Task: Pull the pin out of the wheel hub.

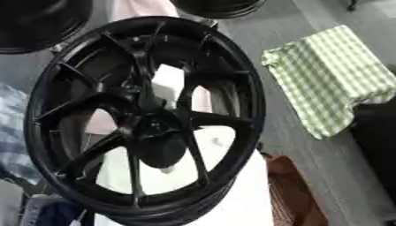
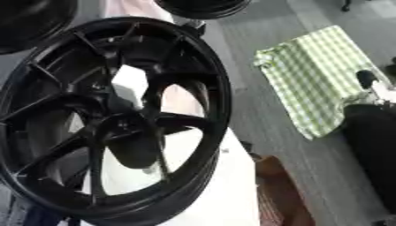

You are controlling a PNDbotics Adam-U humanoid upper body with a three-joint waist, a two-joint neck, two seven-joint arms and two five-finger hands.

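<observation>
Black multi-spoke wheel (image 1: 147, 119) fills most of both views, lying flat with its face turned toward my head camera. It lies on a white surface (image 1: 247, 203); the grey floor (image 1: 294, 110) falls away to the right. The hub (image 1: 154, 126) sits a little below and left of the middle of the left eye view, where the spokes meet. I cannot pick out a pin there: the centre reads as black on black. A dark oval patch (image 1: 160, 152) hangs just below the hub, and I cannot tell whether it is a part of the wheel or a shadow. A pale angular shape (image 1: 168, 81) shows through the spoke gap above the hub; it seems to lie behind the wheel, not in it. Only one of my hands shows, at the right edge of the right eye view, and I cannot tell whether its fingers are spread, pressed together or pinching anything, nor which arm is nearer. My reading: a pin, if it is seated in the hub, would run along the wheel's axle line, pointing out of the face toward me and upward, so the pull should follow that line and not go sideways across the spokes. A green checked cloth (image 1: 333, 79) lies well apart on the floor to the right.
</observation>
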